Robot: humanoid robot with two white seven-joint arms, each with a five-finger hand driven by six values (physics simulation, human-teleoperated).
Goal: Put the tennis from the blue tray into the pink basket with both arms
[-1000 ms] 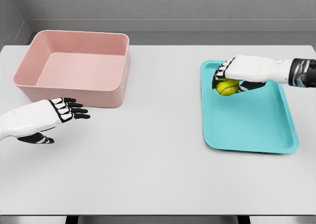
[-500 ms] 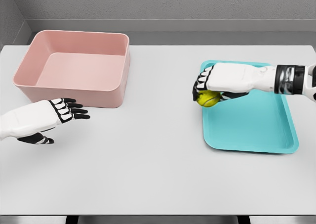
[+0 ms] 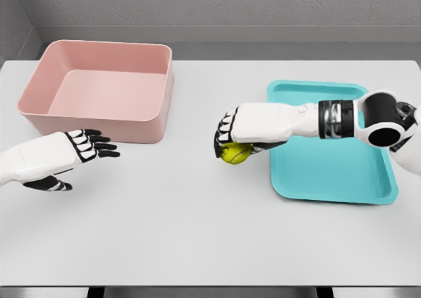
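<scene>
Nearest the camera, the left hand (image 3: 62,154) hovers low over the white surface (image 3: 197,225) with its fingers (image 3: 99,147) spread and holding nothing, just in front of the pink basket (image 3: 99,91). The right hand (image 3: 253,130) grips the one yellow tennis ball (image 3: 235,153) from above, fingers curled over it, out past the left edge of the single blue tray (image 3: 329,160) and above the middle of the surface. The ball lies to the right of the left hand, well apart, so a handover across that gap seems the likely next step; farthest back sits the one basket, with nothing inside it.
</scene>
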